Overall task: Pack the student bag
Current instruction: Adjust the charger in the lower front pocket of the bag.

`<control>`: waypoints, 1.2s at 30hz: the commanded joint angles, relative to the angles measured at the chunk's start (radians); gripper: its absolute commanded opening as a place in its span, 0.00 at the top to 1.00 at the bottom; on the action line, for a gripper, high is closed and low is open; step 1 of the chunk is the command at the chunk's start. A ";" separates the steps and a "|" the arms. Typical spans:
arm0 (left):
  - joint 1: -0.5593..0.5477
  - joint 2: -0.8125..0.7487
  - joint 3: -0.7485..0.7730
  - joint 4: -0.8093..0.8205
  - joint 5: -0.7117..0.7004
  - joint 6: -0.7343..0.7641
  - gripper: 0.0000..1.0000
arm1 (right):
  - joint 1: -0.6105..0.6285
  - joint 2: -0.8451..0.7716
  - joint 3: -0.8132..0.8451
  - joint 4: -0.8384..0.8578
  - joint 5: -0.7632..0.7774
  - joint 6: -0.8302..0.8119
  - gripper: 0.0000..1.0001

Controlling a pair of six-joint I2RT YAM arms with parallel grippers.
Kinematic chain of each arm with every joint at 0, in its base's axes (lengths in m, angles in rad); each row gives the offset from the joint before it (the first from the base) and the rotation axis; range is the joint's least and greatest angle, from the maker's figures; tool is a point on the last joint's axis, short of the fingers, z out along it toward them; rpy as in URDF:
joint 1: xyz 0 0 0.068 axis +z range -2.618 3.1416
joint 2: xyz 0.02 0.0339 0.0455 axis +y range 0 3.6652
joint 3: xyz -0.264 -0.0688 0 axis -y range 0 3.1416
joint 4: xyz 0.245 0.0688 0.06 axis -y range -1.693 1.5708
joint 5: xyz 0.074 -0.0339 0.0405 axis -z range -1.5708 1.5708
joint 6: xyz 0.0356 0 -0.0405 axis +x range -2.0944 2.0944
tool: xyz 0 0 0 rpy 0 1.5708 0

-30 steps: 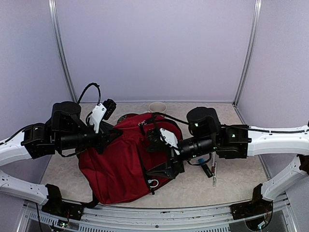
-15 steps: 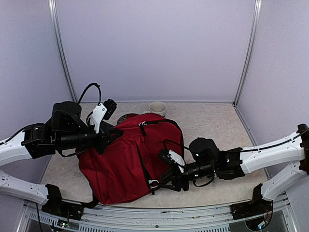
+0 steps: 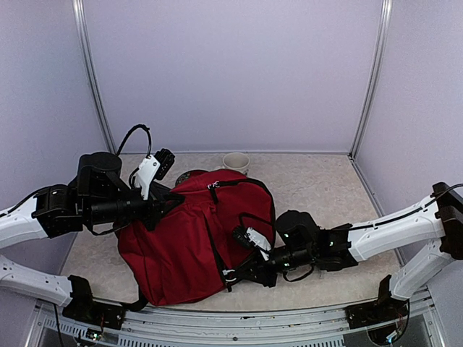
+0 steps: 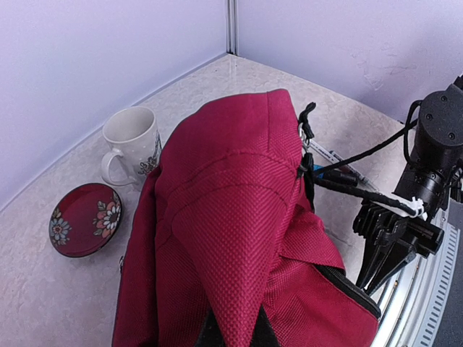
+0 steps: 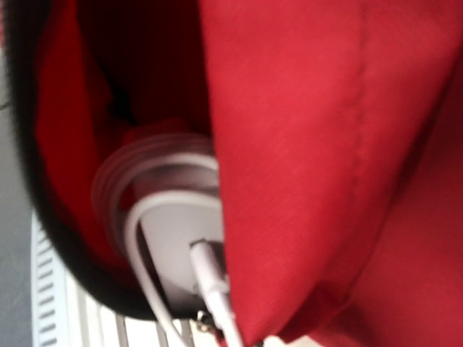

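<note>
The student bag (image 3: 181, 246), dark red with black zips, lies across the middle of the table. My left gripper (image 3: 172, 201) is shut on a raised fold of its top fabric (image 4: 239, 217), and the pinched cloth runs down between that gripper's (image 4: 231, 329) jaws. My right gripper (image 3: 239, 273) sits low at the bag's near right edge. Its dark fingers (image 4: 376, 264) come together on the white charger cable. In the right wrist view red fabric (image 5: 325, 144) fills the frame and hides the fingers. A white charger (image 5: 177, 246) with its cable lies inside the opening.
A white mug (image 3: 236, 160) (image 4: 132, 141) stands at the back wall. A red flowered saucer (image 4: 85, 219) lies beside it, left of the bag. Pens (image 4: 334, 155) lie on the table beyond the bag's right side. Walls close in the table on three sides.
My right arm has dropped from above the bag and reached its near right edge, with the jaws closing. The left arm and its fold have stayed put.
</note>
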 commanded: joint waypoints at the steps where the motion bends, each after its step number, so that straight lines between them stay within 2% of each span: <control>1: -0.004 -0.022 0.015 0.121 0.000 -0.005 1.00 | 0.005 0.026 0.028 -0.028 -0.066 -0.023 0.91; 6: -0.004 -0.027 0.016 0.123 -0.003 -0.002 1.00 | 0.005 -0.001 0.030 -0.039 -0.073 -0.030 1.00; 14: -0.004 -0.018 0.015 0.122 0.004 -0.001 1.00 | 0.021 -0.019 0.098 -0.068 -0.053 -0.048 1.00; 19: -0.004 -0.025 0.009 0.134 0.029 -0.001 1.00 | 0.041 -0.017 0.138 -0.024 -0.011 -0.076 1.00; 24: -0.004 -0.020 0.013 0.137 0.048 0.000 1.00 | 0.040 0.050 0.212 -0.056 0.001 -0.143 1.00; 29: -0.004 -0.032 0.010 0.158 0.099 0.000 1.00 | 0.030 0.147 0.246 -0.015 -0.029 -0.215 1.00; 33: -0.004 -0.067 0.005 0.180 0.121 0.008 1.00 | 0.002 0.200 0.263 0.044 -0.118 -0.232 1.00; 36: -0.003 -0.074 0.008 0.173 0.106 0.010 1.00 | 0.000 0.232 0.309 0.001 -0.168 -0.246 0.97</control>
